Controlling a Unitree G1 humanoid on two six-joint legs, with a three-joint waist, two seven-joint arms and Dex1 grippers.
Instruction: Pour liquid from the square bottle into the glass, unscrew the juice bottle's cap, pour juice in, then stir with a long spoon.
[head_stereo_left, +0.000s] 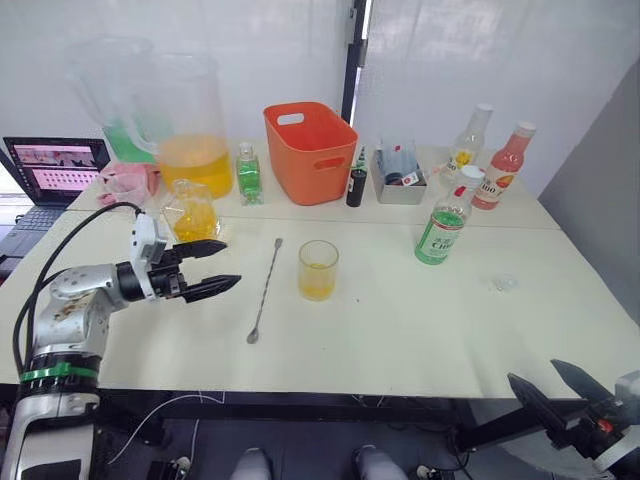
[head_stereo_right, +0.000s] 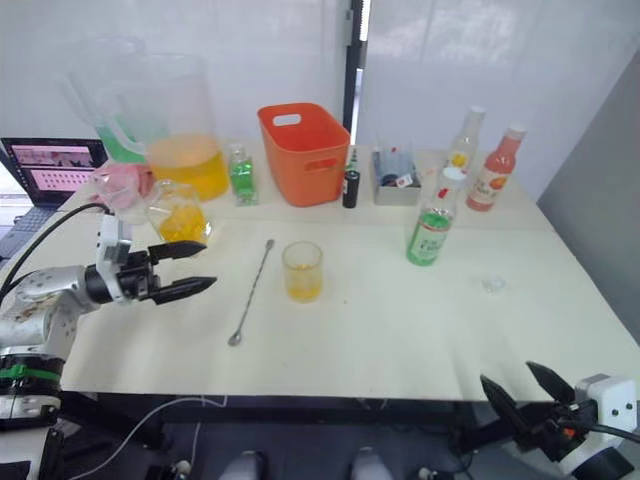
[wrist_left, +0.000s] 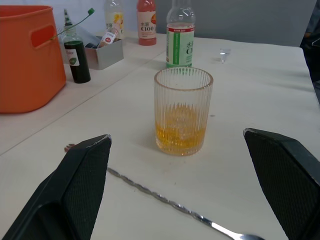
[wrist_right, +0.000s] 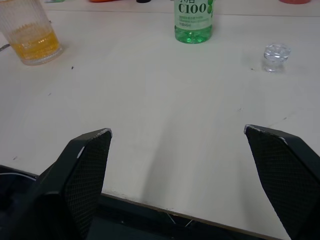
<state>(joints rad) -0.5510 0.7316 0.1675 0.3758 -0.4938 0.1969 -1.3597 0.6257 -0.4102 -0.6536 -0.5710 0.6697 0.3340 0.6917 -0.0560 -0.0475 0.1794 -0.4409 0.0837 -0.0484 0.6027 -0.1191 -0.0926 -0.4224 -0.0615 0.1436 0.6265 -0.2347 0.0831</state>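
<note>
Glass (head_stereo_left: 318, 270): ribbed, upright on the tabletop (head_stereo_left: 400, 330), a shallow layer of orange liquid at its bottom. We place it just ahead of the left pincer (head_stereo_left: 213, 268), directly in line with the gap between the fingers and not touched by them.

Long spoon (head_stereo_left: 265, 291): lying flat between the left pincer and the glass, its bowl end nearer the robot.

Square bottle (head_stereo_left: 190, 212): clear, holding yellow liquid, standing just beyond the left pincer on its far side.

Juice bottle (head_stereo_left: 441, 225): green label, white cap on, upright, well beyond the glass from the left pincer and far ahead of the right pincer (head_stereo_right: 525, 388).

Left pincer: released, fingers spread wide, hovering over the tabletop, grasping nothing.

Right pincer: released, fingers spread wide, grasping nothing, low at the near edge of the tabletop. We see a small clear stopper (wrist_right: 276, 53) on the tabletop ahead of it.

Behind, well away from both pincers: orange basket (head_stereo_left: 309, 152), large pitcher (head_stereo_left: 190, 130) of orange liquid, small green bottle (head_stereo_left: 248, 174), pink bottle (head_stereo_left: 505, 165), laptop (head_stereo_left: 52, 170).
</note>
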